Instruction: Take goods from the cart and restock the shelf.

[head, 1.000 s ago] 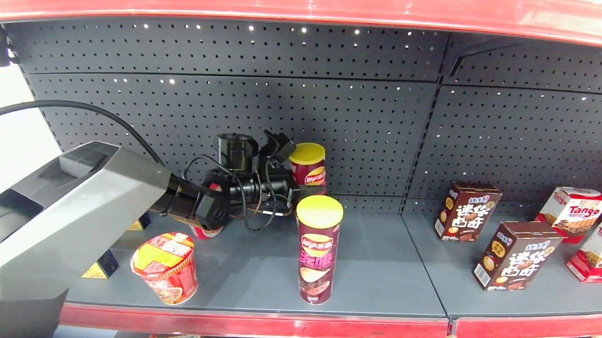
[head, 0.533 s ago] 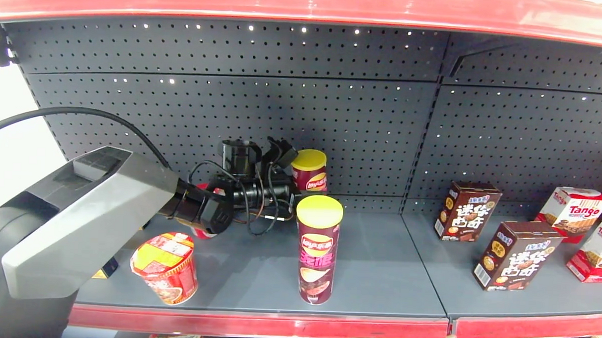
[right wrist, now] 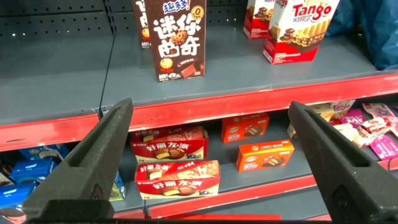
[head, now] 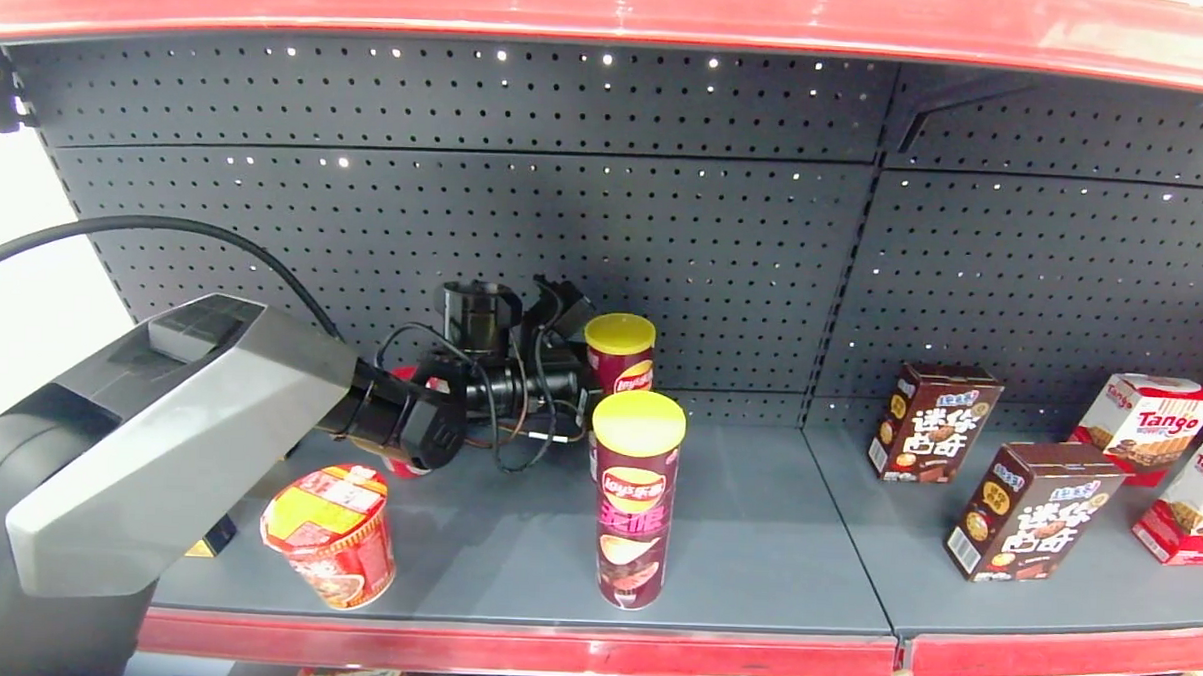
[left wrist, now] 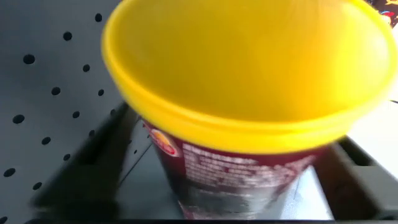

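Note:
A maroon chip can with a yellow lid point(head: 619, 355) stands upright at the back of the grey shelf point(head: 754, 543), close to the pegboard wall. My left gripper point(head: 598, 383) is opening around the can from its left side. In the left wrist view the can point(left wrist: 242, 106) sits between the dark fingers point(left wrist: 81, 168). A second, matching chip can point(head: 636, 509) stands free just in front of it. My right gripper point(right wrist: 209, 109) is open with nothing between its fingers, in front of lower shelves.
A cup of noodles point(head: 329, 534) stands at the front left, and a red cup point(head: 407, 461) is partly hidden behind my left arm. Two brown biscuit boxes point(head: 1031, 511) and white-red wafer boxes point(head: 1144, 422) fill the right side. Boxes of pies point(right wrist: 177, 177) sit on lower shelves.
My left gripper has come down and slightly right with the chip can, bringing it low behind the front can. The other goods have not moved.

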Robot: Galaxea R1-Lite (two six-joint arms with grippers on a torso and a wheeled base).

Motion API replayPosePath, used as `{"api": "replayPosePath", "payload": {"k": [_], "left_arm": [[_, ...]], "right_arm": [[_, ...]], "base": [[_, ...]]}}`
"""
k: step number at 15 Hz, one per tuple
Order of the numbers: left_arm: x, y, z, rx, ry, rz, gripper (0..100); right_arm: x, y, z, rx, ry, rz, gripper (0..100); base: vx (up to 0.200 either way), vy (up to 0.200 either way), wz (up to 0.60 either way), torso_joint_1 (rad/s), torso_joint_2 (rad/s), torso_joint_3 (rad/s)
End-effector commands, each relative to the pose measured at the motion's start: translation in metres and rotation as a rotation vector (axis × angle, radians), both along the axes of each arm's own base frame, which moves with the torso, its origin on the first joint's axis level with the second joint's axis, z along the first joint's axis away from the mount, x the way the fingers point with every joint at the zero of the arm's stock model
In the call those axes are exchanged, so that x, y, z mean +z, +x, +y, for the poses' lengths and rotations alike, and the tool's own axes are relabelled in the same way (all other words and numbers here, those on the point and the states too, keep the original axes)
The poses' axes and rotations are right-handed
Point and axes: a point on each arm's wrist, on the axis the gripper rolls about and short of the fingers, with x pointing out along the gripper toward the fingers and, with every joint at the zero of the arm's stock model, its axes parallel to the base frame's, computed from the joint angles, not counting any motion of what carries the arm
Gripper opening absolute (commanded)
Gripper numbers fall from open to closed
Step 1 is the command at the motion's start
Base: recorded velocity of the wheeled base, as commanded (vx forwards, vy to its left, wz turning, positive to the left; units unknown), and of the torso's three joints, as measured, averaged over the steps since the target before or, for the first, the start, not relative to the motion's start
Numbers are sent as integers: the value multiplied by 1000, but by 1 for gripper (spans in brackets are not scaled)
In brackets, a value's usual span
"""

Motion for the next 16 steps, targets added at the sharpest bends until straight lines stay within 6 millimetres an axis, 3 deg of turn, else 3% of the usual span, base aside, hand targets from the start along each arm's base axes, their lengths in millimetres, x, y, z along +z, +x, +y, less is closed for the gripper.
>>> {"api": "replayPosePath", "payload": {"k": [1,10,16], "left_arm": [[3,0,2,3,-2,-6,100],[14,-15,41,62,36,-16,100],[47,-22,83,154,21,-68,100]], "right_arm": [[0,0,0,0,0,2,100],[0,0,0,0,0,2,100],[0,0,0,0,0,2,100]], "base": [[0,0,0,0,0,0],[0,0,0,0,0,0],[0,0,0,0,0,0]]}}
